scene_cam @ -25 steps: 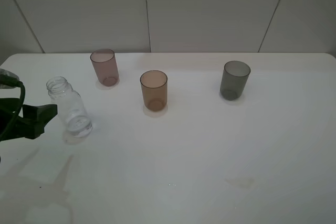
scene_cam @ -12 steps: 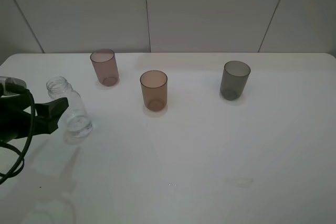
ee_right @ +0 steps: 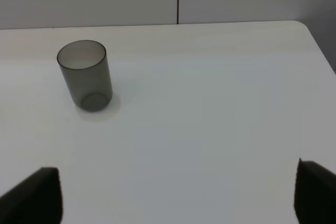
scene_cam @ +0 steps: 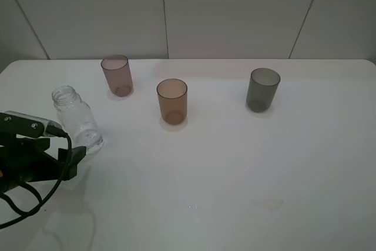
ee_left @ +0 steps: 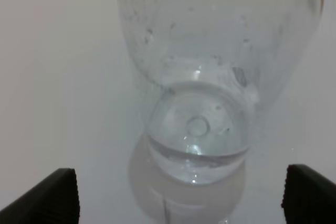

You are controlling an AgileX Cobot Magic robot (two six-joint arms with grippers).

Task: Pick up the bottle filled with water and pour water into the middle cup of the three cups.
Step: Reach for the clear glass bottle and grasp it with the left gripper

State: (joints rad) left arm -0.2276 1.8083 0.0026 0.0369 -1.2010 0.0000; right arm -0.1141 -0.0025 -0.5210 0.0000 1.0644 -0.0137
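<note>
left hand [ee_left: 181, 196] lowered toward bottle [scene_cam: 79, 123]; released | pink cup [scene_cam: 117, 74] nearest; middle cup [scene_cam: 172, 100] beyond | right hand [ee_right: 173, 195] released

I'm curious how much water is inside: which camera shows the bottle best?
The left wrist view: the bottle fills the picture, its water visible. The exterior high view shows it whole but small. The right wrist view misses it, showing only the grey cup.

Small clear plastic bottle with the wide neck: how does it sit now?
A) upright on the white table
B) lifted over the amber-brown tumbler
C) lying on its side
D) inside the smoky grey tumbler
A: the small clear plastic bottle stands upright on the white table, ahead of the open left gripper.
</note>
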